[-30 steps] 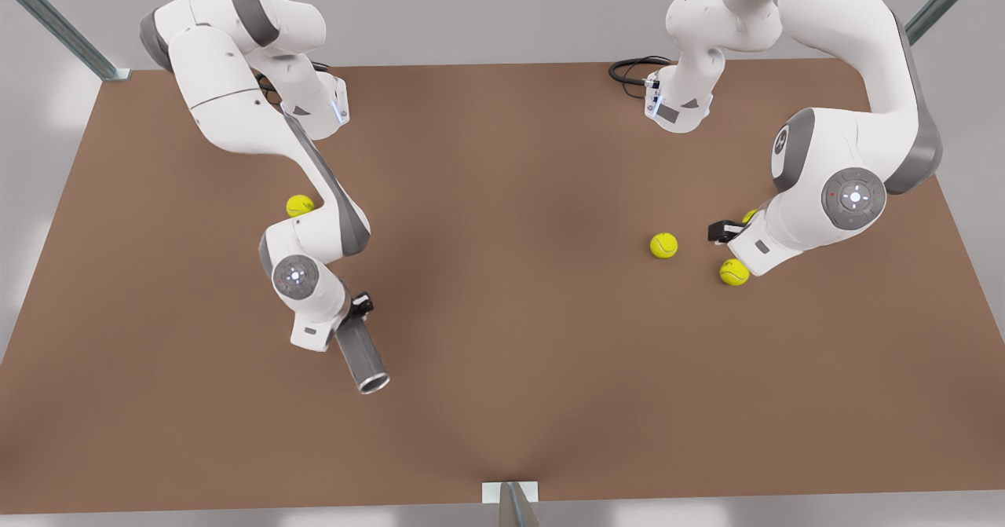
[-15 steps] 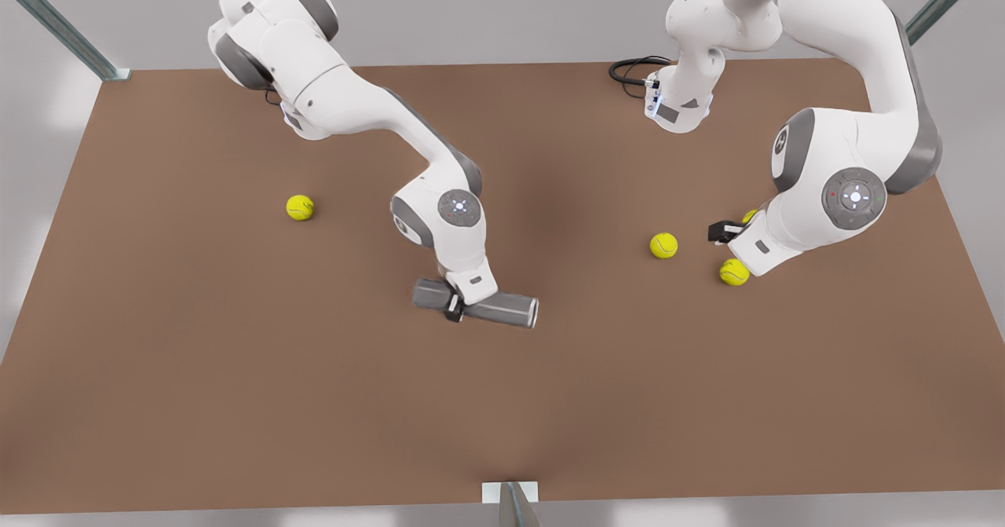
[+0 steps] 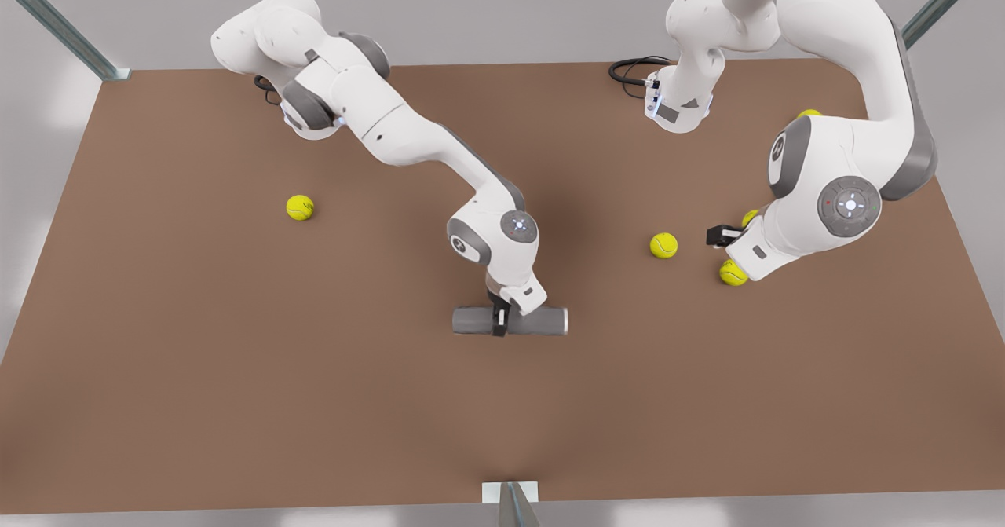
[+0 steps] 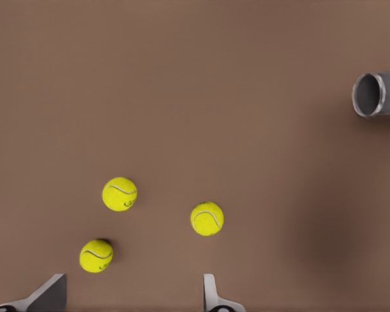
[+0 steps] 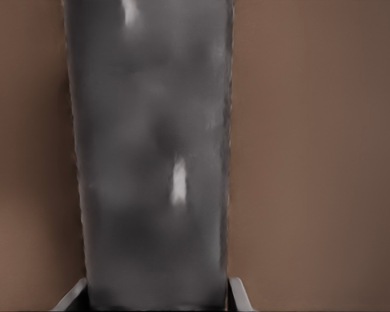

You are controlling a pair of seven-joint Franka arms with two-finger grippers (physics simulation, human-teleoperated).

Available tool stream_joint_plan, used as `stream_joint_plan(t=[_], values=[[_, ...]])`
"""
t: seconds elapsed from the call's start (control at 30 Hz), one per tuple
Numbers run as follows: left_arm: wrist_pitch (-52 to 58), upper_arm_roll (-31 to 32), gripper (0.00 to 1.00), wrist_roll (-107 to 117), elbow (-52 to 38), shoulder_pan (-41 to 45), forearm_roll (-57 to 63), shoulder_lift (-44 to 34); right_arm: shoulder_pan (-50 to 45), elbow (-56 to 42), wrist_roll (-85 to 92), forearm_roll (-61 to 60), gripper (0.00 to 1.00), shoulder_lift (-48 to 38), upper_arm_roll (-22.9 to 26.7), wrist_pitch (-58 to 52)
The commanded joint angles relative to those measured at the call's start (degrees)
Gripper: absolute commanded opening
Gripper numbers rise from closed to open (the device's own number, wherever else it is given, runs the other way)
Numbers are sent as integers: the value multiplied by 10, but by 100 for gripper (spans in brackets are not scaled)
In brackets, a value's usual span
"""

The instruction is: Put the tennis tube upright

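Mid-table: right gripper [image 3: 498,321] jaws clamp tennis tube [image 3: 471,321] horizontal; left gripper [image 3: 718,235] jaws wide nr balls [image 3: 663,245].

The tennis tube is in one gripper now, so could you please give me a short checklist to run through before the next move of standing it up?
1. Grip: the right gripper is shut on the tennis tube, near its middle. Ok.
2. Tube upright: it is horizontal in the front view. Not ok.
3. Tube off the table: it is held up. Ok.
4. Room to set it down: the nearest tennis ball lies well towards the front view's right. Ok.
5. Other arm: the left gripper waits open over three balls, apart from the tube. Ok.
6. Which end goes down: an open end faces the left wrist camera; the other end cannot be told.
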State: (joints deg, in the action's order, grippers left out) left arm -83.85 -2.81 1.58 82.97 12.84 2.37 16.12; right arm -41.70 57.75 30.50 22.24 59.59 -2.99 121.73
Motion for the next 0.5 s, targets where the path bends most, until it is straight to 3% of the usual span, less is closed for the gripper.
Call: stream_joint_plan(t=[0.0, 0.2, 0.27, 0.33, 0.4, 0.47], values=[[0, 0, 100, 0, 0, 0, 0, 0, 0, 0, 0, 0, 100, 0, 0, 0], [0, 0, 100, 3, -1, 0, -4, 1, 0, 1, 1, -13, 100, -8, -4, -43], [-47, -1, 100, 1, -2, -13, -66, 17, -2, 6, -26, -48, 100, -38, -4, -76], [-120, 0, 100, -1, -15, -41, -164, 57, -4, 4, -58, -48, 100, -97, -22, -167], [-199, 61, 100, -16, -64, -77, -241, 145, 3, 5, -139, -52, 100, -163, -27, -277], [-237, 85, 100, -25, -125, -94, -358, 234, 86, 79, -233, -136, 100, -263, -25, -309]])
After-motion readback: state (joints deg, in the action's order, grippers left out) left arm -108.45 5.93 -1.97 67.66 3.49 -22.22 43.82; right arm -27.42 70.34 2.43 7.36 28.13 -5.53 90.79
